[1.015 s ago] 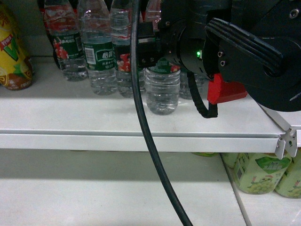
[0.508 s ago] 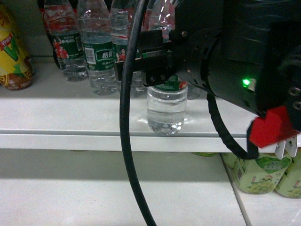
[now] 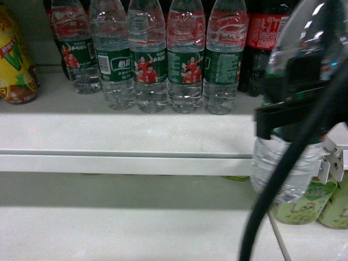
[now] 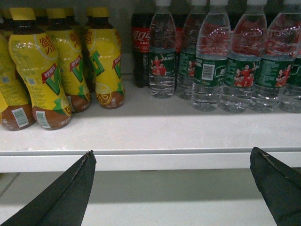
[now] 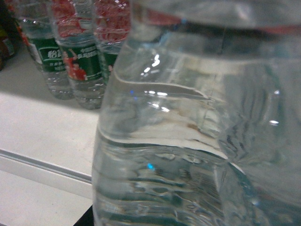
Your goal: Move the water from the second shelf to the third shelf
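The water (image 3: pixel 283 168), a clear ribbed bottle, hangs at the right of the head view, off the shelf and in front of its front edge (image 3: pixel 125 163). My right gripper (image 3: pixel 285 114) is shut on it, its black fingers across the bottle's middle. In the right wrist view the water (image 5: pixel 197 141) fills nearly the whole frame and hides the fingers. My left gripper (image 4: pixel 172 155) is open and holds nothing, its two dark fingertips spread wide below the shelf edge (image 4: pixel 164 160). It does not show in the head view.
Several more water bottles (image 3: pixel 147 60) stand in a row on the upper shelf, with cola bottles (image 3: pixel 263 32) behind right and yellow drink bottles (image 3: pixel 16 60) at left. Green-labelled bottles (image 3: pixel 302 201) stand on the lower shelf (image 3: pixel 109 217) at right. A black cable (image 3: pixel 272 201) crosses the held bottle.
The right arm has drawn the water out from the row, rightward, lower and toward the camera, past the shelf edge. The row of bottles behind is now uncovered.
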Robot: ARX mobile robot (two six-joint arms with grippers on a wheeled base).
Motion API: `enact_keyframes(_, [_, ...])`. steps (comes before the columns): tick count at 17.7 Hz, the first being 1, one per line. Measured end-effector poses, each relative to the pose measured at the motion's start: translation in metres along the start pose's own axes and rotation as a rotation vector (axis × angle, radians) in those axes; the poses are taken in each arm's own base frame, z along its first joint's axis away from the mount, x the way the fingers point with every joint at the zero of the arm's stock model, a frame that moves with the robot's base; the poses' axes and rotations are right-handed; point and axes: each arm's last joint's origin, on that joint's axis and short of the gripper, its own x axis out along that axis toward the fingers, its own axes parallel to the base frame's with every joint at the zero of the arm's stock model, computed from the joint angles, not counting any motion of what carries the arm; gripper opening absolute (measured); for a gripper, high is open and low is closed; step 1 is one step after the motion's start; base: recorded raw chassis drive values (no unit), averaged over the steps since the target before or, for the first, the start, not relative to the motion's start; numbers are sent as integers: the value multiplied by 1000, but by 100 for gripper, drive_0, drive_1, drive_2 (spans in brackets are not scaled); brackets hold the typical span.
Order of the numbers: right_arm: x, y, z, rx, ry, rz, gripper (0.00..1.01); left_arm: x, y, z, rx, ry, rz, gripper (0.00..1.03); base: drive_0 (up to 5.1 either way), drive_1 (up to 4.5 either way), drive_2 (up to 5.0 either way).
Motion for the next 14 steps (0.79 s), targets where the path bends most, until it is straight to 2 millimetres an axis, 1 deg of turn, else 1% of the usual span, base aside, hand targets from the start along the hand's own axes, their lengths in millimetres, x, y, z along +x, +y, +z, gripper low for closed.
enact_keyframes(2, [-24,-18,5,14,-19,-49,43,0,0,0,0,0,0,98,0,0,0])
enact_keyframes(5, [-59,-39,9,34,-14,-127,43,0,0,0,0,0,0,98,0,0,0])
enact_keyframes(7, [-85,-49,19,44,-45,-193,43,0,0,0,0,0,0,98,0,0,0])
enact_keyframes(9, [-109,-55,27,55,-74,-255,43,0,0,0,0,0,0,98,0,0,0])
enact_keyframes(11, [-126,-57,28,68,-73,-305,43,0,0,0,0,0,0,98,0,0,0])
enact_keyframes(14, [-142,-59,28,107,-71,-336,43,0,0,0,0,0,0,98,0,0,0])
